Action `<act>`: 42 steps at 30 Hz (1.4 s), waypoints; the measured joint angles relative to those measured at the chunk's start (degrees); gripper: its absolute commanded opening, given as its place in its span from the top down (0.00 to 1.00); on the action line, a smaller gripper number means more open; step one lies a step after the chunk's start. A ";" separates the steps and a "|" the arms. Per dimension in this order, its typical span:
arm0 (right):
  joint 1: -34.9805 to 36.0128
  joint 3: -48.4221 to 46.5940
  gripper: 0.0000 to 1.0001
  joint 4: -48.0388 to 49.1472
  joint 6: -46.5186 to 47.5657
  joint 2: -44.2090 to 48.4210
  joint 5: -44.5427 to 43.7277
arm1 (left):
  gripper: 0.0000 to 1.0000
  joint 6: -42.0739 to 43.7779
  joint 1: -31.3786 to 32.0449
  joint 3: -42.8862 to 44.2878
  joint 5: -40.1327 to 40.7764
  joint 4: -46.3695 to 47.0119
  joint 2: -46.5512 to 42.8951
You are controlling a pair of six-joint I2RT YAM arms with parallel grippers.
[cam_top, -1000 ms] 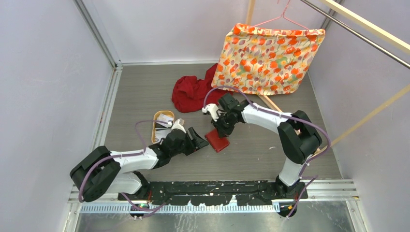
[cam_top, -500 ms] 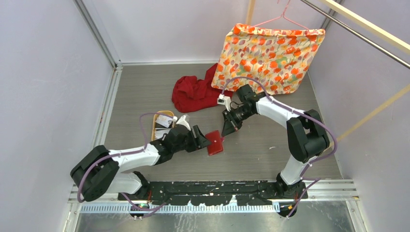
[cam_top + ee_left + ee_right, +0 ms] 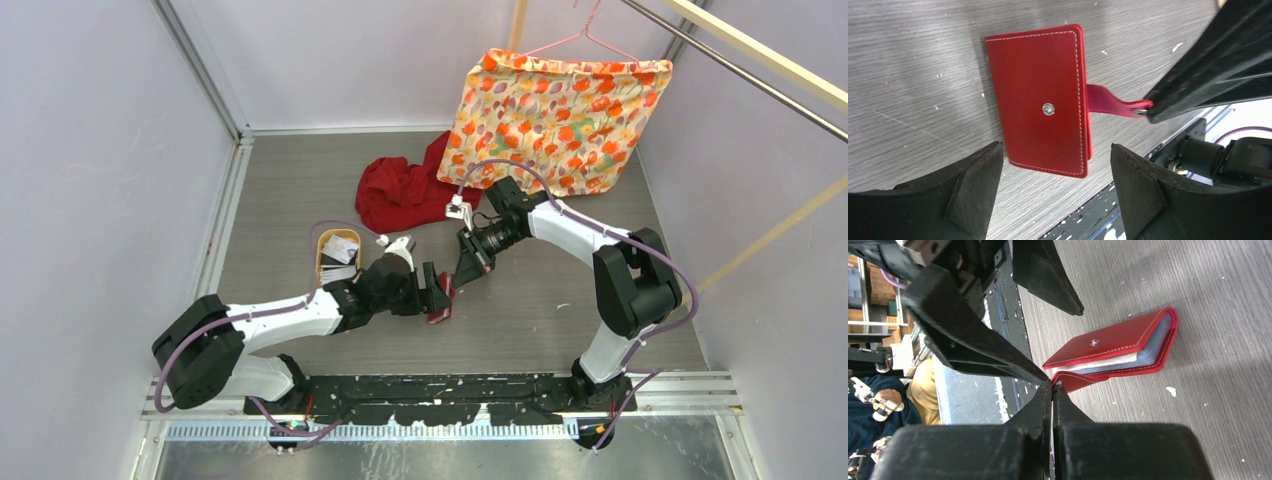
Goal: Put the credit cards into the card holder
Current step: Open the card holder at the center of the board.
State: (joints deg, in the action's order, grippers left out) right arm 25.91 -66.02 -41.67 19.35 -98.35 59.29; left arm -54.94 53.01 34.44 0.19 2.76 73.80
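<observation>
Grey tabletop (image 3: 908,75): card holder (image 3: 1040,105) hangs between wide-open left gripper (image 3: 1055,150) fingers (image 3: 968,195); right gripper (image 3: 1052,385) pinches its tab (image 3: 1108,102).

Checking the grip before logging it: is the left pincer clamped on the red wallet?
No, the left pincer is open, its fingers standing apart with the red wallet between them.

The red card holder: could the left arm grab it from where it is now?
Probably yes. The left gripper hovers open with its fingers either side of the card holder. The right gripper only pinches the snap tab, off to one side.
</observation>
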 measured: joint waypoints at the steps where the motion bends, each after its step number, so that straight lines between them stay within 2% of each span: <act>1: 0.00 0.00 0.99 0.02 -0.02 0.15 0.15 | 0.22 0.07 0.22 0.24 0.17 -0.79 0.76; 10: -0.33 0.00 0.99 0.04 -0.09 0.39 0.59 | 0.35 0.35 0.57 0.61 1.62 -3.72 1.36; 16: -1.09 0.00 0.99 -0.24 0.31 0.42 0.24 | 0.58 0.44 0.57 0.70 2.54 -4.37 1.36; 21: -1.92 0.00 0.99 -2.40 3.48 1.49 -3.50 | 0.72 0.96 0.57 0.57 4.55 -6.19 0.17; 25: -2.03 0.00 0.99 -4.57 6.88 3.61 -7.85 | 0.90 1.14 0.57 -1.14 6.29 -7.26 -3.50; 28: -2.03 -0.13 0.99 -6.47 9.40 4.13 -10.47 | 0.96 0.96 0.52 -3.02 6.84 -7.56 -4.74; 33: -2.03 -0.42 0.99 -9.73 13.42 4.11 -15.78 | 0.95 -0.13 0.48 -6.29 6.84 -7.54 -4.96; 38: -2.27 -1.01 0.99 -12.66 15.63 4.13 -15.32 | 0.66 -1.31 0.48 -8.55 6.51 -7.76 -6.69; 42: -2.25 -2.56 0.99 -13.68 15.43 4.24 -9.90 | 0.53 -1.88 0.48 -8.87 4.96 -9.42 -9.05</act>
State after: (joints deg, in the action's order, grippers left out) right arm 23.66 -68.58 -55.35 34.79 -94.11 49.39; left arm -56.82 53.49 25.56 5.15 -6.66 64.75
